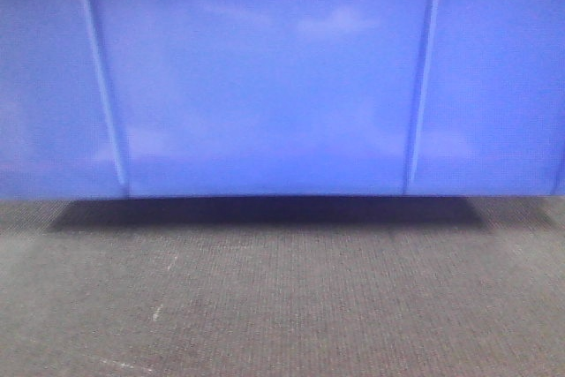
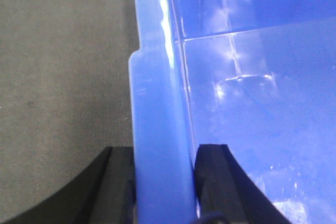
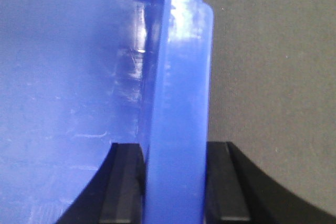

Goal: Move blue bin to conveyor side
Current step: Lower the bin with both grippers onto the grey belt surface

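The blue bin (image 1: 265, 77) fills the upper half of the front view, its ribbed side wall close to the camera, held just above the dark woven conveyor (image 1: 282, 297). In the left wrist view my left gripper (image 2: 164, 156) is shut on the bin's thick left rim (image 2: 157, 103), one black finger outside and one inside the wall. In the right wrist view my right gripper (image 3: 174, 153) is shut on the bin's right rim (image 3: 181, 77) the same way. The bin's glossy inner wall (image 3: 68, 103) and floor (image 2: 262, 129) show no contents.
The grey-black belt surface (image 2: 58, 77) lies to the left of the bin, and the same belt (image 3: 273, 77) lies to its right. A few pale scuffs (image 1: 157, 313) mark the belt in front of the bin.
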Robot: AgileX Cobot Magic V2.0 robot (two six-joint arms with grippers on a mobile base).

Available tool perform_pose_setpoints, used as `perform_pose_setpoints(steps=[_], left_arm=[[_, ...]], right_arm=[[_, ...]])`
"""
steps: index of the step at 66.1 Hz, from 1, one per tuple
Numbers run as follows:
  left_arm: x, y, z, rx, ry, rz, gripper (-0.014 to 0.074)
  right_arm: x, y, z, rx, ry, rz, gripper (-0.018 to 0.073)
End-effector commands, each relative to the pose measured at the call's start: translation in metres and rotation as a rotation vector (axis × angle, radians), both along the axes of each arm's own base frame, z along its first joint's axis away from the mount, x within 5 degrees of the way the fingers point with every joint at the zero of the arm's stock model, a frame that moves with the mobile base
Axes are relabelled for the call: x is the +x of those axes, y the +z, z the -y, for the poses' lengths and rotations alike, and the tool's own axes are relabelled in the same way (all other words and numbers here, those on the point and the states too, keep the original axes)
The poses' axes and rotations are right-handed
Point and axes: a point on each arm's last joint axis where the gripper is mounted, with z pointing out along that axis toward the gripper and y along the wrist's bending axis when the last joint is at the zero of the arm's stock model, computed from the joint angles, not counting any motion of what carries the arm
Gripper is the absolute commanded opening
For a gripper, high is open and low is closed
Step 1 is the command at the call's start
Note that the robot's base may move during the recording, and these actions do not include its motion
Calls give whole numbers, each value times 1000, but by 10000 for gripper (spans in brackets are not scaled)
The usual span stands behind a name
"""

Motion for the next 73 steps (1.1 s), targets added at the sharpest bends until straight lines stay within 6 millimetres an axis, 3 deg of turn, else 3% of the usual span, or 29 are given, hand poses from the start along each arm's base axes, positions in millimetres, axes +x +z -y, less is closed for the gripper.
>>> perform_pose_setpoints(steps=[1,7,11,15,22,24,27,39,47,54,62,69,73], left_arm=[[5,12,13,-84,-44,109,-14],[8,7,13,-78,-44,96,50],[9,5,14,-77,-43,90,148],[9,5,14,-77,-43,90,266],[9,5,14,-77,-43,90,498],[9,5,14,-77,-43,88,566],[9,5,14,-77,-43,88,621],[-3,18,11,-74,-36,89,599],[-32,51,5,-83,-32,155,599],[-63,80,-1,-98,-33,243,599],[-100,106,-9,-95,-34,348,563],[-131,111,-15,-104,-40,403,414],[-147,106,-18,-106,-45,422,280]], right_arm=[[6,15,-12,77,48,135,-79],[6,14,-12,76,48,132,-51],[7,14,-12,72,48,135,39],[7,14,-11,66,48,138,178],[7,14,-10,47,48,140,533],[7,14,-9,40,48,140,578],[7,15,-9,35,48,141,569],[-4,30,-5,50,43,180,572],[-30,60,2,91,35,245,527],[-55,85,10,114,35,320,364],[-86,102,20,132,36,381,91],[-114,101,29,138,37,403,-78],[-130,94,34,140,40,410,-83]])
